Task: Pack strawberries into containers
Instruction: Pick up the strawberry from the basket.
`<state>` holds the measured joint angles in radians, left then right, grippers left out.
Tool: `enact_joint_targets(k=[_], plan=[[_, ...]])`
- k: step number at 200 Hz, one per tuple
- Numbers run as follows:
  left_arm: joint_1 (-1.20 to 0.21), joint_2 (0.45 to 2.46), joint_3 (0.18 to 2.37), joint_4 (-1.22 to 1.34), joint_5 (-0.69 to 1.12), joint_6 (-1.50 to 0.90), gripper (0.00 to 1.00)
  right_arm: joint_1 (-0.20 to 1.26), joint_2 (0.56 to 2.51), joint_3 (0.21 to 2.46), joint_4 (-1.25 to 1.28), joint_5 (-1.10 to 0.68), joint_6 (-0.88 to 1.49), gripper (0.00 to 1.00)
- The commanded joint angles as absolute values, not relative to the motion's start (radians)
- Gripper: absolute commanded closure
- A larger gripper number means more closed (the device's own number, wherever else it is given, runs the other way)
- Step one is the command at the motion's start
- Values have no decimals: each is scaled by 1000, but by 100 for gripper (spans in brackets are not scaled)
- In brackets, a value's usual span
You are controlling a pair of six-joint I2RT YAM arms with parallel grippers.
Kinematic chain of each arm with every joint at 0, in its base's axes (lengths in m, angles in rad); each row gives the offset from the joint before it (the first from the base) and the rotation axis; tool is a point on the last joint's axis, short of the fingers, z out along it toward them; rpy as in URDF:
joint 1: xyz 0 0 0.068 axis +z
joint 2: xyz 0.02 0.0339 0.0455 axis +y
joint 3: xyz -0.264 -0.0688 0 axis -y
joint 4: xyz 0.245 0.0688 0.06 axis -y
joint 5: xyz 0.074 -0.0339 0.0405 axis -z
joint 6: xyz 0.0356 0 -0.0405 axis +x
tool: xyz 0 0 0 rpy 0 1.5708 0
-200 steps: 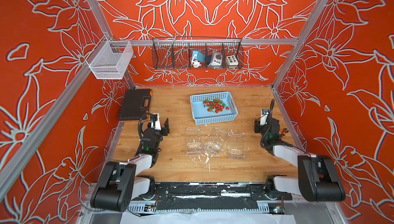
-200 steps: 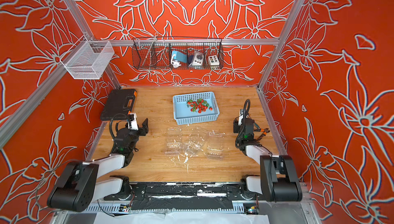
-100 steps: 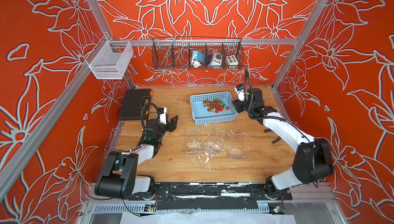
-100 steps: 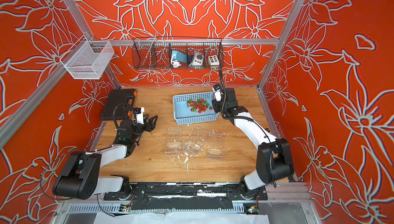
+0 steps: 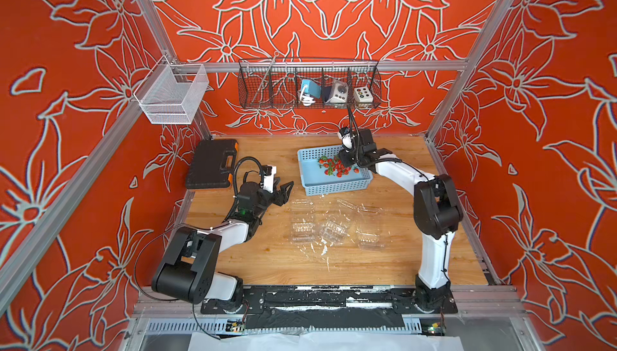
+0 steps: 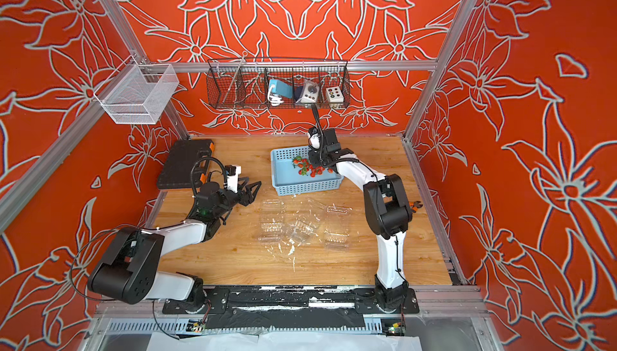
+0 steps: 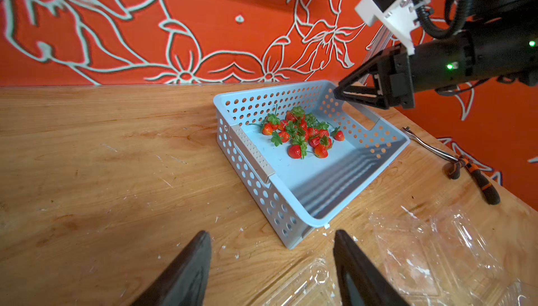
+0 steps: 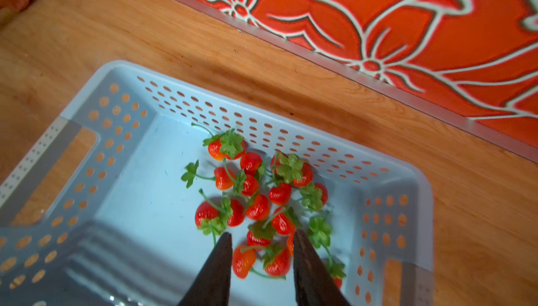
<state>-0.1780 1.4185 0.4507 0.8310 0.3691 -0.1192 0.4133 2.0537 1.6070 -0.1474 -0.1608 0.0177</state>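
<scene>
Strawberries all lie in one heap on the floor of the light-blue basket at the back of the wooden table. None is in a container yet.

The biggest change is my right arm. It has swung out from its rest at the table's right edge to the basket. My right gripper now hangs over the heap, jaws spread but narrower than a second ago, with berries showing between them and nothing pinched. I judge the first pick is about to begin. My left arm has reached forward as well, and my left gripper stands spread and empty near the basket's corner and the nearest container.

The wire rack on the back wall and the black tool case at the far left are well apart from my work. The three clear containers lie close together on the table between the basket and my base. They appear open, and the middle one sits askew. Orange-handled pliers lie by the table's right edge, and I judge them clear of my route.

The berries' green stems and leaves are tangled, so a pinch may drag neighbours up with it.
</scene>
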Motion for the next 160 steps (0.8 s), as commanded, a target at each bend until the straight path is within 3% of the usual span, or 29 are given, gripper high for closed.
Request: enact_joint_targets(k=[1,98,160], plan=[[-183,1446,481,833,391,-107,34,427,2138,1688,-83,-211,104,64],[-185,1472,483,865,393,-130,33,449,2312,1796,32,-269,210,64],[-186,1475,483,870,393,-133,33,456,2406,1922,-20,-253,250,65]])
